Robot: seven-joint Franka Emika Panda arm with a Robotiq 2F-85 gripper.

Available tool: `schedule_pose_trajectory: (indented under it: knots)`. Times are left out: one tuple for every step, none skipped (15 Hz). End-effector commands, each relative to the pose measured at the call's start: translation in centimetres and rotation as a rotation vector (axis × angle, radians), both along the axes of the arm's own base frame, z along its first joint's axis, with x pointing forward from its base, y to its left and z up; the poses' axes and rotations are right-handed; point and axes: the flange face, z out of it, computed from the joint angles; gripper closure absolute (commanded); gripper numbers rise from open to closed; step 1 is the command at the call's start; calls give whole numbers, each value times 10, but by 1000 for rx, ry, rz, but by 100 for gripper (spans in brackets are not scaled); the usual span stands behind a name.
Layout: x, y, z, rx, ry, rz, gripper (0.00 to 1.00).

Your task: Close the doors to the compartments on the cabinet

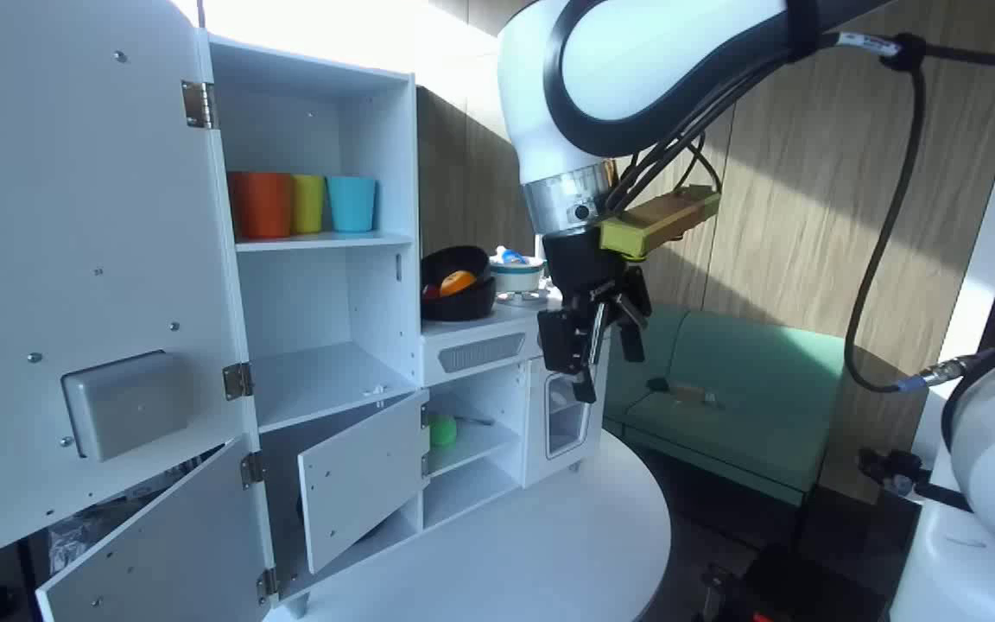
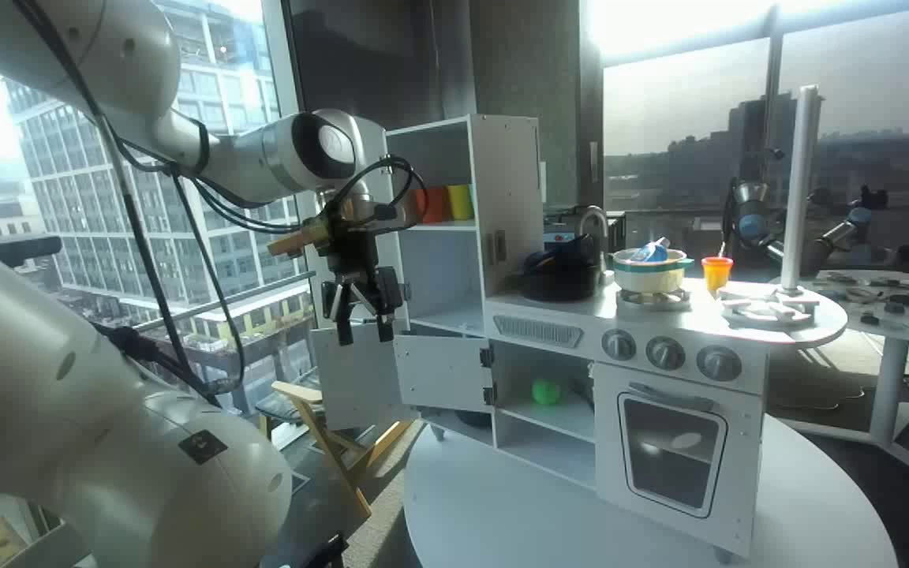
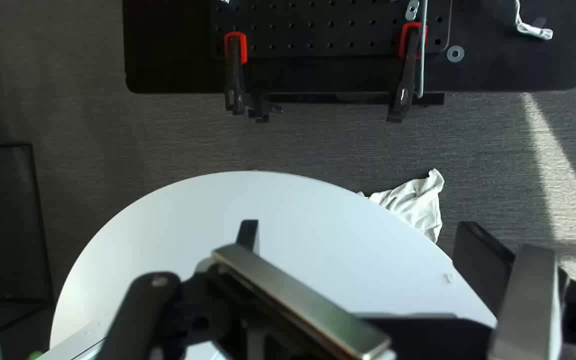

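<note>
The white cabinet [image 1: 312,56] [image 2: 511,197] stands in both exterior views. A tall door [image 1: 91,216] with a grey insert is swung wide open, baring upper compartments [image 1: 299,298]. Below it, a lower door [image 1: 174,540] [image 2: 360,383] is open, and a smaller door [image 1: 368,475] [image 2: 443,371] stands partly open on right-side hinges. An open lower compartment [image 1: 473,492] holds a green item. The windowed oven door [image 1: 565,458] [image 2: 679,501] looks shut. My gripper [image 1: 610,370] [image 2: 364,335] is open and empty, apart from the doors; its spread fingers show in the wrist view [image 3: 365,245].
The cabinet stands on a round white table [image 1: 584,536] [image 3: 288,200]. Orange [image 1: 261,206], yellow and blue cups sit on a shelf. Black bowls [image 1: 463,302] and a teal-rimmed pot [image 2: 648,276] stand on the countertop. A green couch [image 1: 748,406] is behind. A white cloth [image 3: 413,205] lies beside the table.
</note>
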Motion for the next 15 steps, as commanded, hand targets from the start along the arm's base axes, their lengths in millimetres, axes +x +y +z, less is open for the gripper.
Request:
schedule_pose_trajectory:
  knots:
    - [1, 1, 2, 1, -3, 0, 0]
    - [1, 1, 3, 2, -6, 1, 0]
    - [1, 1, 4, 2, -8, 1, 0]
    - [1, 1, 4, 2, -9, 1, 0]
    - [1, 1, 5, 3, -9, 1, 0]
    - [1, 1, 5, 3, -9, 1, 0]
    - [1, 1, 5, 3, -9, 2, 0]
    - [0, 14, -3, 25, 0, 15, 0]
    - [-1, 25, -7, 44, -1, 36, 0]
    - [-3, 42, -11, 80, -1, 60, 0]
    - [-3, 56, -15, 95, -7, 56, 0]
    - [0, 72, -20, 108, -24, 60, 0]
    - [4, 86, -26, 116, -43, 66, 0]
    - [9, 98, -32, 132, -67, 68, 0]
    - [18, 109, -41, 139, -93, 50, 0]
